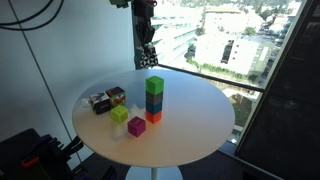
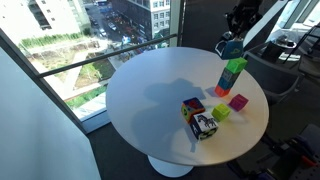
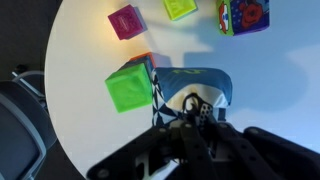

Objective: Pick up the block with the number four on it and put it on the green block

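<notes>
We're hovering claw (image 1: 148, 55) above green block (image 1: 155, 84) topping stack (image 1: 154, 101), riding high probably for clearance. Carrying a blue patterned cube; claw's closed on it. Magenta block (image 1: 99, 103) sitting on desk (image 1: 190, 130) beside red cube (image 1: 116, 96), not grabbed.

Standing here, I can make out no readable writing or number; the patterned block (image 2: 205, 125), lower centre, shows only blurry black-and-white markings.
</notes>
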`<action>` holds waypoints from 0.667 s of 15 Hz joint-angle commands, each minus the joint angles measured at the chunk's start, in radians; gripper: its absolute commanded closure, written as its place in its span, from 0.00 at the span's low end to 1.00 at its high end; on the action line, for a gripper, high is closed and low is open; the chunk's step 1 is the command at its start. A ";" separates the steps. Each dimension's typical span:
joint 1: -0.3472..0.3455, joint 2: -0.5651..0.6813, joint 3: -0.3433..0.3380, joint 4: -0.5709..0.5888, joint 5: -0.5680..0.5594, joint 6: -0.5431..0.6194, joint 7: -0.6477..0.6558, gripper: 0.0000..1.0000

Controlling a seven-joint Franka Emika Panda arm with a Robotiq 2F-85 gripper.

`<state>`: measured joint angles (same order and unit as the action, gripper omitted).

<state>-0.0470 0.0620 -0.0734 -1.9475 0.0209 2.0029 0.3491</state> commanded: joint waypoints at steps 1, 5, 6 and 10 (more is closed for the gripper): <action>-0.022 0.036 -0.010 0.063 0.039 -0.037 -0.058 0.95; -0.034 0.052 -0.025 0.076 0.022 -0.039 -0.077 0.95; -0.036 0.054 -0.028 0.078 0.021 -0.039 -0.079 0.95; -0.048 0.056 -0.041 0.077 0.024 -0.039 -0.092 0.95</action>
<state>-0.0796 0.1044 -0.1086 -1.9084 0.0321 2.0012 0.2902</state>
